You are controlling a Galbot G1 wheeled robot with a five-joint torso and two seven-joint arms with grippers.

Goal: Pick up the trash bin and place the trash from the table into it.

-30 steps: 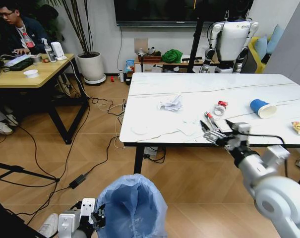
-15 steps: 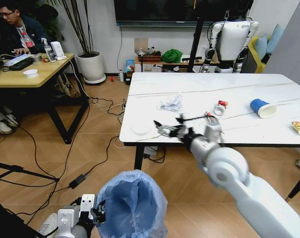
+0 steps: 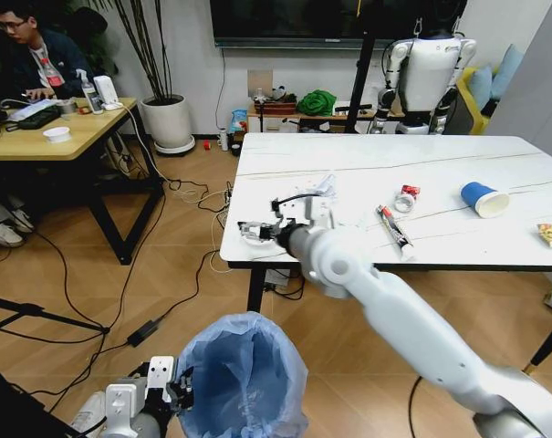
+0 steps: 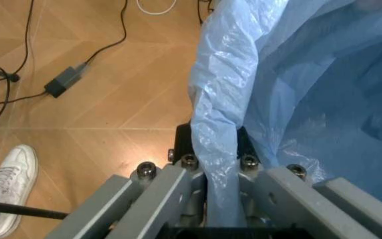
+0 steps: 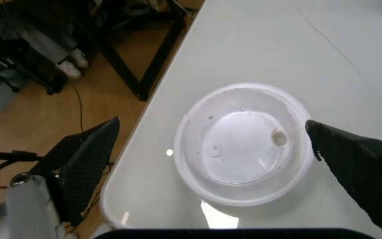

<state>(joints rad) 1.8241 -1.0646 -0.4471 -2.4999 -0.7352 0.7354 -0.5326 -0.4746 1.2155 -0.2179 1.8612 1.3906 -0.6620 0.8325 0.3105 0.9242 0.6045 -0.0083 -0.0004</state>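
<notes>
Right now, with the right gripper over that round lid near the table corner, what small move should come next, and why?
Probably a straight descent. The right gripper hangs open, its fingers straddling the clear plastic lid, which lies flat near the table corner. Lowering should bracket the rim for closing. The left gripper holds the trash bin below.

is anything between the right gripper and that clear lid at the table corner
Nothing visible. The right gripper is open directly over the clear plastic lid, one finger on each side, with bare table around it.
</notes>
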